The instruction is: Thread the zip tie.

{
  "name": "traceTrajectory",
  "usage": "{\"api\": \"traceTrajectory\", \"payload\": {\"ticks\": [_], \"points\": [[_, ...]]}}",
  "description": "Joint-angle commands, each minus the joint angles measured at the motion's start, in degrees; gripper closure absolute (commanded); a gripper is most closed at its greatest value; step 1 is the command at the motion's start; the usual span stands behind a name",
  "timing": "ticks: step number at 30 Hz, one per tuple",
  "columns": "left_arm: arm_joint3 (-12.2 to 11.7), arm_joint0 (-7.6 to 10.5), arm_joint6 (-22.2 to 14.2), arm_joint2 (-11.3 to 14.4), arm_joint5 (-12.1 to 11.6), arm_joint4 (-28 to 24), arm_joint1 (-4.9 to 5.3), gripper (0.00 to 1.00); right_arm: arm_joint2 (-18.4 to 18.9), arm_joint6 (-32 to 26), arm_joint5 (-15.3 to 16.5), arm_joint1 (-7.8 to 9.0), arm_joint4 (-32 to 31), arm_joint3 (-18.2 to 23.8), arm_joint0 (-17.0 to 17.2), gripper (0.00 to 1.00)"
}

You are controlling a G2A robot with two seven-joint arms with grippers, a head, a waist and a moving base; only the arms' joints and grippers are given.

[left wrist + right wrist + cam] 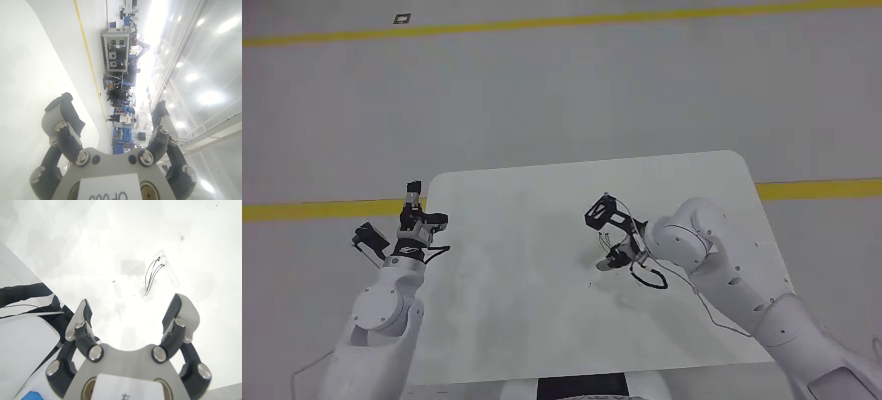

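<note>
Several zip ties (pixel 152 275) beyond right fingers (pixel 171 311)

The left arm (pixel 382 310) and right arm (pixel 712 250) are glossy white rounded shells, with thin black cables at the wrists. The left claw (pixel 113 104) and right claw (pixel 130 303) have grey plates, black links, silver screws and white labels.

Four thin black zip ties (pixel 152 274), curved (tails converging), on clear sheet (pixel 168 279)

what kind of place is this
Probably a factory or lab hall: a yellow floor line, an equipment rack and ceiling lights, with the table on open floor.
</note>
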State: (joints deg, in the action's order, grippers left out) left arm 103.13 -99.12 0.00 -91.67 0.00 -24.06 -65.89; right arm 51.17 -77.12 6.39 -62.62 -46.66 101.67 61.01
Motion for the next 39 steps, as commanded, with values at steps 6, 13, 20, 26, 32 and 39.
{"api": "traceTrajectory", "payload": {"ticks": [6,13,20,26,32,39], "points": [[0.00,0.00,0.00,0.00,0.00,0.00,0.00,0.00,-6.81,-2.36,-7.97,-2.76,0.55,-5.85,-6.53,0.00],[0.00,0.00,0.00,0.00,0.00,0.00,0.00,0.00,-6.79,-1.98,-8.01,-2.87,0.80,-5.78,-6.88,0.00],[0.00,0.00,0.00,0.00,0.00,0.00,0.00,0.00,-10.96,-2.52,-9.67,-4.17,0.16,-8.26,-9.32,0.00],[0.00,0.00,0.00,0.00,0.00,0.00,0.00,0.00,-16.86,-2.52,-14.55,-6.48,4.25,-14.13,-15.24,0.00],[0.00,0.00,0.00,0.00,0.00,0.00,0.00,0.00,-16.86,-2.52,-14.55,-6.48,4.25,-14.13,-15.24,0.00],[0.00,0.00,0.00,0.00,0.00,0.00,0.00,0.00,-17.95,-2.52,-15.55,-6.65,2.24,-16.42,-15.10,0.00]]}}
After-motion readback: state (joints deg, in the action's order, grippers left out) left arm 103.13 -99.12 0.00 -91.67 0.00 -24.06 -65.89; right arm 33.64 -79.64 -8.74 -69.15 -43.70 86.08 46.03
